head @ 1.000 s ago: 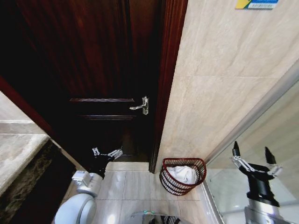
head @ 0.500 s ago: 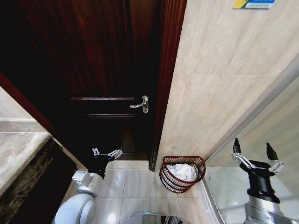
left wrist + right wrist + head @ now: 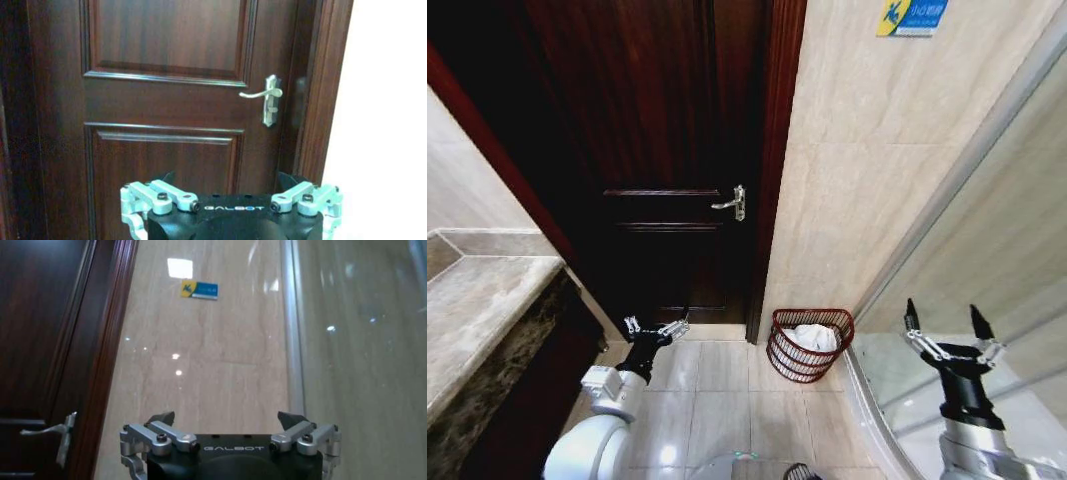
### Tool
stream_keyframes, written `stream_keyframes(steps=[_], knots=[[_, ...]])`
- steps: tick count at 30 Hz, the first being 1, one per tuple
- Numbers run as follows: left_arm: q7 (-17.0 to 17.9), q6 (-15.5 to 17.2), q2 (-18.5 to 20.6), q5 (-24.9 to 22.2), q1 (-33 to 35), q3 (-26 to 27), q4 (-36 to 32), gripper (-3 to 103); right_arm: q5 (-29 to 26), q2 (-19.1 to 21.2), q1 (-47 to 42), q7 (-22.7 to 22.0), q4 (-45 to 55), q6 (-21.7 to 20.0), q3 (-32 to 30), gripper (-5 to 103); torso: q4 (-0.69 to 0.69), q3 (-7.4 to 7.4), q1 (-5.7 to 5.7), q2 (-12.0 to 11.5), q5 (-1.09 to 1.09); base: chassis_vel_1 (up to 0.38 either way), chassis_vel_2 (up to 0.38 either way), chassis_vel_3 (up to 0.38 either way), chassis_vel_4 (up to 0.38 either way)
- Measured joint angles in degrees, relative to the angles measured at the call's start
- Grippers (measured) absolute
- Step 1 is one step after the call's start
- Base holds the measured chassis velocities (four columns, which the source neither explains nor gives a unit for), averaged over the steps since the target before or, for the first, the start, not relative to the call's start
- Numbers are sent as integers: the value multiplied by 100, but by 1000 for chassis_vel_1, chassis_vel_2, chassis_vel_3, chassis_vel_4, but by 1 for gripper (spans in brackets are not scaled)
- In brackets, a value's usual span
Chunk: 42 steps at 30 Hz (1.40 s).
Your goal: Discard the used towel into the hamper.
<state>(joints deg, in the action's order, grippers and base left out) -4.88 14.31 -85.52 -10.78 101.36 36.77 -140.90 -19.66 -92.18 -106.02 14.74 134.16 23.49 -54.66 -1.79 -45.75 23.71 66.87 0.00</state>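
- Hamper point(image 3: 809, 345) sits on the tiled floor point(image 3: 727, 400), right against the pale wall point(image 3: 857, 180), just beside the dark door frame point(image 3: 772, 170).
- We see a white towel point(image 3: 812, 337) lying inside it.
- Our right end effector point(image 3: 943, 330) is held up near the glass wall point(image 3: 1007, 250), off to the hamper's right. Its fingers are spread wide and it holds nothing.
- Our left end effector point(image 3: 657, 327) is low in front of the dark door point(image 3: 662, 180). Its fingers are apart too, with nothing in them.
- We see a silver handle point(image 3: 732, 203) on the door, and a stone table point(image 3: 477, 310) on our left.
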Motion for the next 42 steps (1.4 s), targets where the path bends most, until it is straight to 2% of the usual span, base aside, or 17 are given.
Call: stream_keyframes(steps=[19, 41, 42], knots=[[0, 0, 0, 0, 0, 0, 0, 100, -70, 3, 26, 98, -13, 180, 44, 100, 0, 0, 1, -1, 0, -9, 5, 8, -13], [0, 0, 0, 0, 1, 0, 0, 100, -125, 4, 41, 235, -41, 391, 18, 100, 0, 2, -4, 3, 2, 146, -147, -144, 144], [0, 0, 0, 0, 0, 0, 0, 100, -147, 4, 37, 256, -28, 410, 11, 100, 0, 1, -1, 3, -3, 0, 0, 0, 0]])
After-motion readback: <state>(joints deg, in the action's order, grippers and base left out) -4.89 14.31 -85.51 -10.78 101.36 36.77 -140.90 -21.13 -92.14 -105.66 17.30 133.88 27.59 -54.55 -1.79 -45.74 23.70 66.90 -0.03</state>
